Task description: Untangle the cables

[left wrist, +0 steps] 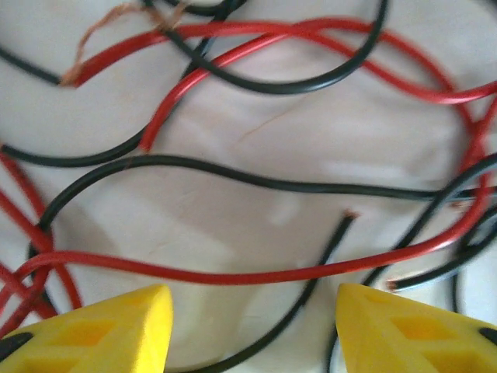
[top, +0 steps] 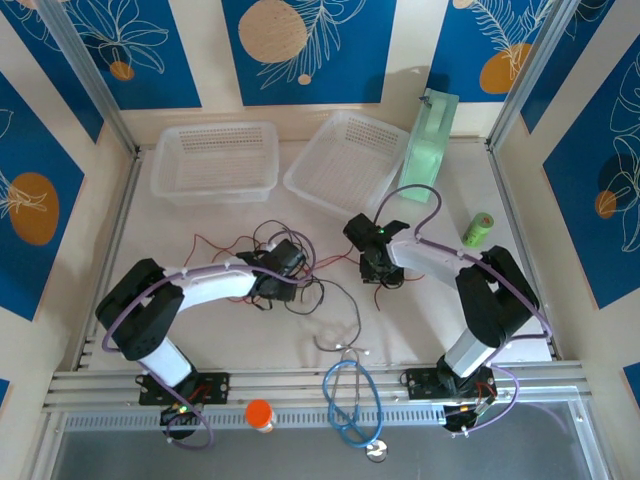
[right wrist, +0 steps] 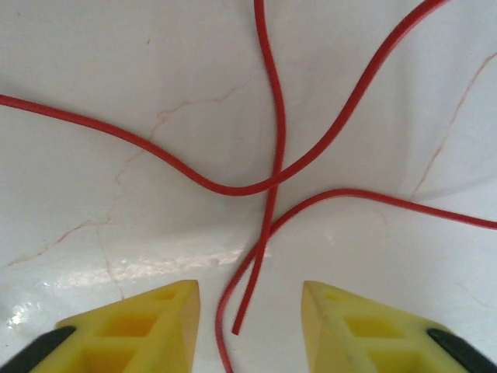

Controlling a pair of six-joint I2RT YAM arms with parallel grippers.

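Surroundings: two clear plastic baskets, one at back left (top: pixel 213 160) and one tilted at back centre (top: pixel 345 160); a pale green panel (top: pixel 431 135) leans in the back right corner; a green cylinder (top: pixel 479 229) lies at the right.
Near edge: a blue stethoscope (top: pixel 350 402) and an orange-capped bottle (top: pixel 259 413) sit between the arm bases.
Cables: thin red and black cables (left wrist: pixel 233 277) lie in loose crossing loops on the white table (top: pixel 240 335), mid-table between the two grippers.
Left arm: the left arm (top: pixel 210 283) reaches in from the left, bent at the elbow, wrist over the tangle.
Left gripper: the left gripper (left wrist: pixel 252 326) is spread wide above the wires, grasping nothing.
Right arm: the right arm (top: pixel 440 258) folds in from the right, wrist pointing down.
Right gripper: the right gripper (right wrist: pixel 248 326) is parted; a loose red wire end lies between the tips, unclamped.
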